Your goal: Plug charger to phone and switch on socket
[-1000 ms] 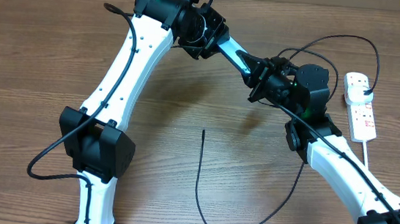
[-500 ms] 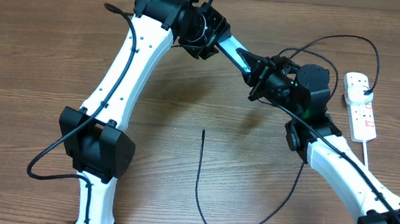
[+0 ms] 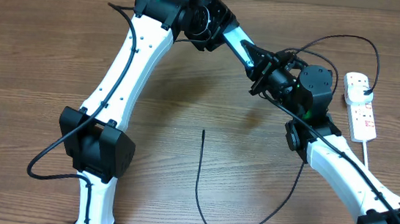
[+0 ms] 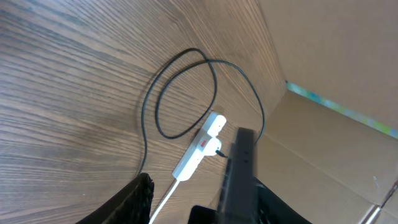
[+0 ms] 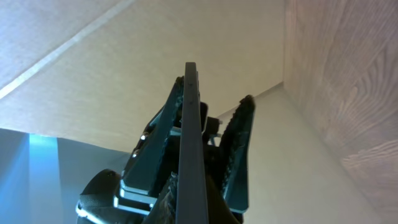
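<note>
Right gripper (image 3: pixel 266 76) is pinching the phone (image 3: pixel 246 54), holding it in the air above the table (image 3: pixel 29 51). In the right wrist view the phone is showing edge-on between the ribbed fingers (image 5: pixel 239 143). Left gripper (image 3: pixel 229 43) is sitting at the phone's other end; it's part open, not clamping. Socket (image 3: pixel 361 105) is lying at the table's right edge, well apart from the phone. Charger (image 3: pixel 199 178) is trailing loose across the table, its free tip pointing up mid-table and its far end looping round to the socket.
</note>
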